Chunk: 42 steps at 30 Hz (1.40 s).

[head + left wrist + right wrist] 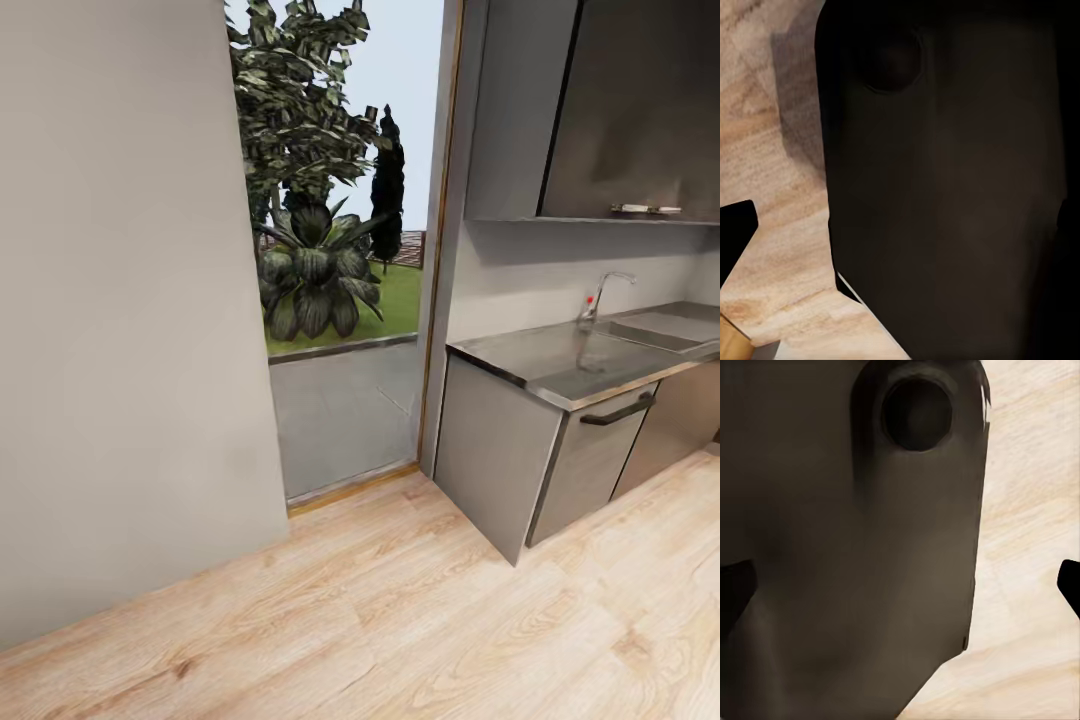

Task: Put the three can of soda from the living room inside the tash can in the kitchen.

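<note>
The robot seems to be travelling, facing the kitchen corner; no soda can or trash can is in sight, so the next move calls for finding them. Each wrist camera faces a dark robot part over the wood floor (400,620). I cannot tell whether either tool is open or holding anything. Farther off stand the grey cabinets (500,460), the steel table (560,360) with its faucet (598,298), and a garden doorway (340,300).

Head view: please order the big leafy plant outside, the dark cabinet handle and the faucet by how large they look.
1. Leafy plant, clearly largest, though farther away.
2. Cabinet handle.
3. Faucet; nearly equal to the handle, so this order is unsure.
</note>
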Motion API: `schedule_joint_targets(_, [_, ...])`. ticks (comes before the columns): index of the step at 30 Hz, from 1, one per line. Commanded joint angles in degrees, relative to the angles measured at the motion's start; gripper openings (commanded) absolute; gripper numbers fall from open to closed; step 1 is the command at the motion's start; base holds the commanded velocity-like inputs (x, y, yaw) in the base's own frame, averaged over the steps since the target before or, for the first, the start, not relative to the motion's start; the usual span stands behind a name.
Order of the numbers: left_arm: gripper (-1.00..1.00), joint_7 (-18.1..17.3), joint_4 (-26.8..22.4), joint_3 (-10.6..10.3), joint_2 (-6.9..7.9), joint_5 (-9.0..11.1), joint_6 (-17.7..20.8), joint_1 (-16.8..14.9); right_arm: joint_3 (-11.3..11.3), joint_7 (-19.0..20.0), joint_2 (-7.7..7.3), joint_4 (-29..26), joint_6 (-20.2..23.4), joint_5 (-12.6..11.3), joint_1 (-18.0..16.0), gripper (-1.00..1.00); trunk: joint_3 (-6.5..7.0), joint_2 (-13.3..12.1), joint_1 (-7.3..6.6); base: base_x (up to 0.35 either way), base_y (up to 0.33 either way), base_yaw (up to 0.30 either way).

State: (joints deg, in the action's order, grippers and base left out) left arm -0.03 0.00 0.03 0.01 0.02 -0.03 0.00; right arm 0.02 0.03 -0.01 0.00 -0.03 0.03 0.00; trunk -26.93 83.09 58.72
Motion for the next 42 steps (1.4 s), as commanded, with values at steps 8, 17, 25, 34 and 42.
schedule_joint_targets(8, [1.0, -0.41, -0.97, 0.35, 0.44, 0.24, -1.36, -0.44, 0.34, 0.89, -0.5, -1.72, -1.49, 0.76, -0.41, 1.0, 0.0, -0.01, 0.0, 0.0, 0.0, 0.0])
schedule_joint_targets(17, [1.0, -0.41, -0.97, 0.35, 0.44, 0.24, -1.36, -0.44, 0.34, 0.89, -0.5, -1.72, -1.49, 0.76, -0.41, 1.0, 0.0, -0.01, 0.0, 0.0, 0.0, 0.0])
schedule_joint_targets(25, [1.0, -1.38, -1.95, 0.32, 1.42, 0.29, -2.34, -1.44, 1.21, 1.53, -1.28, -2.7, -2.18, 0.67, -1.4, 1.0, 0.0, -0.01, 0.0, 0.0, 0.0, 0.0])
schedule_joint_targets(34, [1.0, -3.49, -56.78, 0.02, 2.25, 0.45, 5.53, -5.74, 2.07, 17.54, -2.38, -32.78, -12.59, 0.12, -14.56, 1.0, 0.0, -0.01, 0.0, 0.0, 0.0, 0.0])
schedule_joint_targets(42, [1.0, -3.61, -77.98, -0.42, 2.26, 0.38, 7.94, -3.31, 2.25, 18.11, -2.17, -52.71, -9.67, 0.01, -12.19, 1.0, 0.0, -0.01, 0.0, 0.0, 0.0, 0.0])
